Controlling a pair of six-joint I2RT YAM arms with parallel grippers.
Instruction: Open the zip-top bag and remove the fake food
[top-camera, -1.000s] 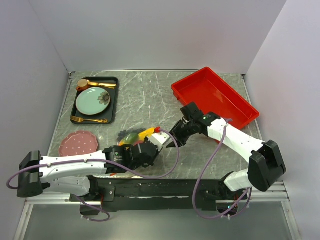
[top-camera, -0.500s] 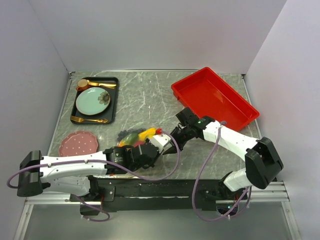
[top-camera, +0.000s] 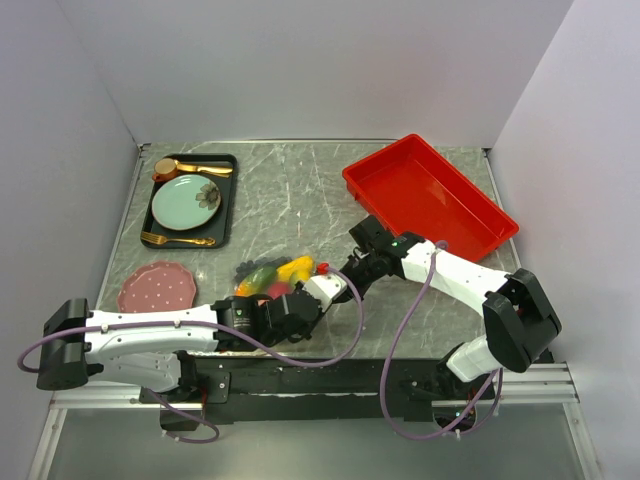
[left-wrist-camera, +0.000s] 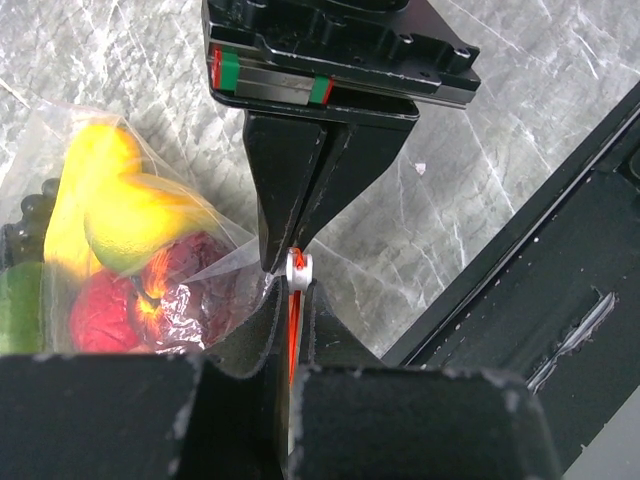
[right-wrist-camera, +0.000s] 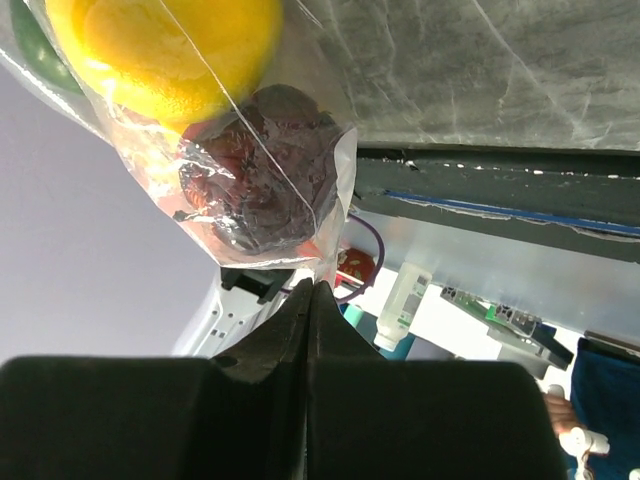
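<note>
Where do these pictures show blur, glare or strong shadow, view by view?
Top external view: evenly lit, sharp, soft shadows only. Left wrist view: the left end effector close to the lens is dark and soft, and glare glints on the zip-top bag over the fake food. Right wrist view: the right end effector is a dark blur.

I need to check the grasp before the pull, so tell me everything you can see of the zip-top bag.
The zip-top bag is clear, thin, crinkled plastic holding yellow, red, dark and green fake food. It lies near the front edge of the table. Its orange-red zip strip ends in a white slider. The left gripper and right gripper are both shut on that corner, tip to tip.
</note>
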